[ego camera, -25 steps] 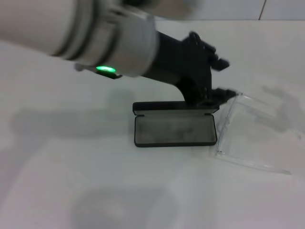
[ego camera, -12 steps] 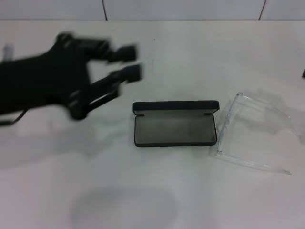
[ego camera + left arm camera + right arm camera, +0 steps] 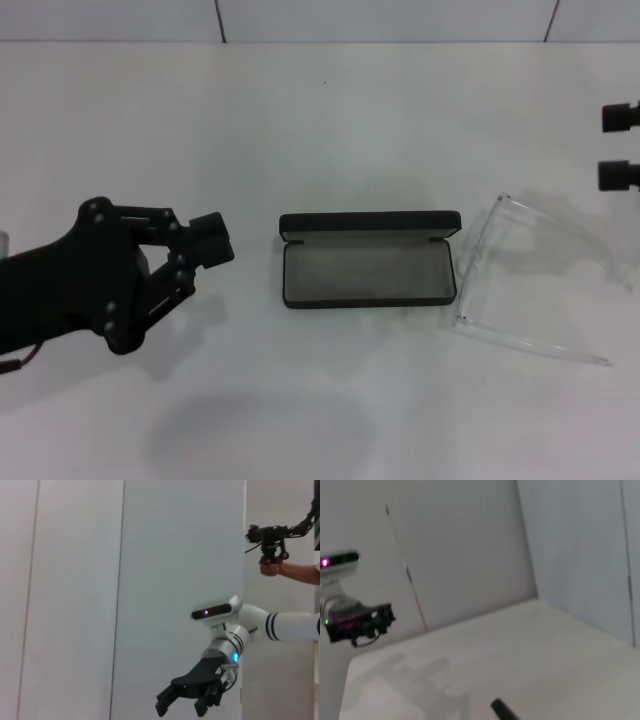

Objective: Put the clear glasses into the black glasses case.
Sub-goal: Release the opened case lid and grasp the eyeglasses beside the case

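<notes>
The black glasses case (image 3: 368,275) lies open in the middle of the white table, grey lining up and lid (image 3: 370,224) standing at its far side. Right beside its right end rest the clear glasses (image 3: 530,285), arms unfolded and empty-handed of any gripper. My left gripper (image 3: 212,242) hovers well to the left of the case, its fingers drawn together with nothing in them. At the right edge of the head view my right gripper (image 3: 620,146) shows two fingertips apart, beyond the glasses. The left wrist view shows the right arm's gripper (image 3: 187,699) far off.
A white table (image 3: 320,120) runs back to a tiled wall. In the left wrist view a person's hand (image 3: 270,567) holds a black device by the wall. The right wrist view shows the left arm (image 3: 355,622) at a distance.
My left arm has pulled away from the case, swinging left and toward the front. The right gripper's fingertips have come into view at the right edge. Case and glasses have stayed put.
</notes>
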Robot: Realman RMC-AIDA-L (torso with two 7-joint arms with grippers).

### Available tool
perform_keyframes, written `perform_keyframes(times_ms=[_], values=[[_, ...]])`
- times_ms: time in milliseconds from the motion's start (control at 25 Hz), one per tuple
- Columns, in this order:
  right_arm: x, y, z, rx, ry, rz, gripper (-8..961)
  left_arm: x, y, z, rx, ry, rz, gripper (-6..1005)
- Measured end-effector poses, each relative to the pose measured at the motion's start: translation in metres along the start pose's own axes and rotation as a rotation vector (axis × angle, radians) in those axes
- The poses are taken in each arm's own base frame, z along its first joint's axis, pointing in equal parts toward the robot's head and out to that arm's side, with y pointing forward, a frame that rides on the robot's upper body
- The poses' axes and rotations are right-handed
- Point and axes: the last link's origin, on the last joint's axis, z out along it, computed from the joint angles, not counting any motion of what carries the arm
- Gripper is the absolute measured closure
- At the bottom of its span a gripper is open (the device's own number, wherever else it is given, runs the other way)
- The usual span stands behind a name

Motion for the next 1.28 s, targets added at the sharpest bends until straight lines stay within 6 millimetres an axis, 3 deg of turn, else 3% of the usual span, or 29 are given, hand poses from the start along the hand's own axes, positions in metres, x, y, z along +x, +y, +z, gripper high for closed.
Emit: perform_keyframes(times_ms=[280, 680, 1040, 1280], values=[[-0.016, -0.001, 0.011, -0.022, 0.181, -0.016, 112, -0.005, 0.000, -0.004, 0.031, 0.016, -0.005, 895], [-0.046, -0.003, 0.023, -0.070, 0.475, -0.152, 113, 0.008, -0.019, -0.014, 0.162, 0.176, -0.004, 896], [-0.076, -0.009, 0.056, -0.122, 0.668, -0.362, 114, 0.006, -0.028, -0.011, 0.205, 0.230, -0.015, 895], [-0.079, -0.010, 0.094, -0.119, 0.829, -0.567, 114, 0.003, -0.028, -0.011, 0.216, 0.238, -0.025, 895]])
